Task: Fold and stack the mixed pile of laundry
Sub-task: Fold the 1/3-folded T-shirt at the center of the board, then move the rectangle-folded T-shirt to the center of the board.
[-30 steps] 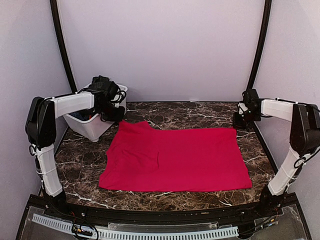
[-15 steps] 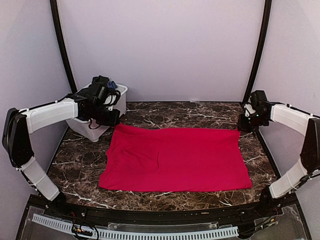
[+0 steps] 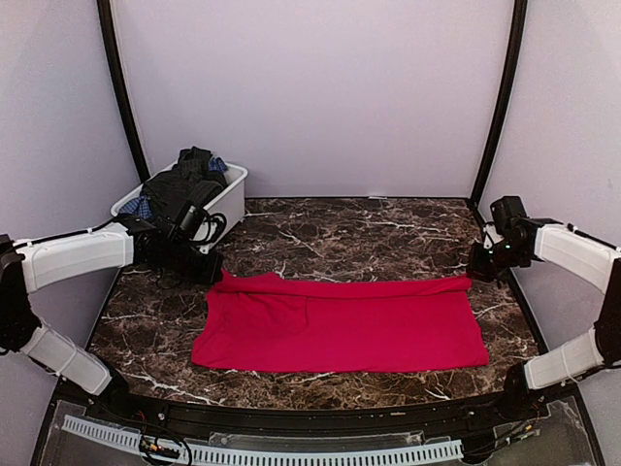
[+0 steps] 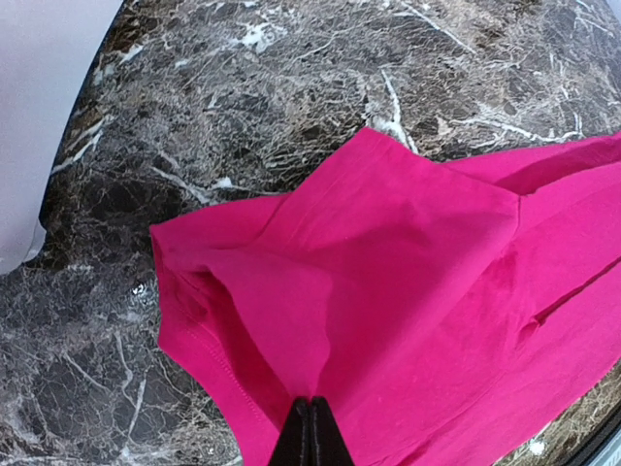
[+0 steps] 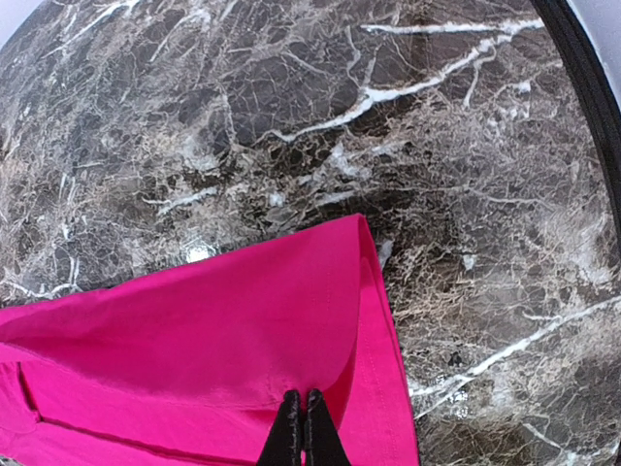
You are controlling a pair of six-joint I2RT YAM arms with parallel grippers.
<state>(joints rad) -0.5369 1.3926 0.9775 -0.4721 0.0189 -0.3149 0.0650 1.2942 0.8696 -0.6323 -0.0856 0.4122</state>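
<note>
The bright red cloth lies across the marble table, its far edge lifted and carried toward the near edge. My left gripper is shut on the cloth's far left corner; its closed tips show in the left wrist view. My right gripper is shut on the far right corner, tips closed in the right wrist view. The dark charcoal shirt and a blue checked garment lie piled in the bin. No orange piece shows.
A white plastic bin stands at the far left corner, just behind my left arm. Black frame posts rise at both back corners. A black rail runs along the table's right edge.
Both grippers have pulled the red cloth's far edge toward the near side, so the cloth now covers about three-quarters of the depth it did. The left arm has moved toward the near side.
</note>
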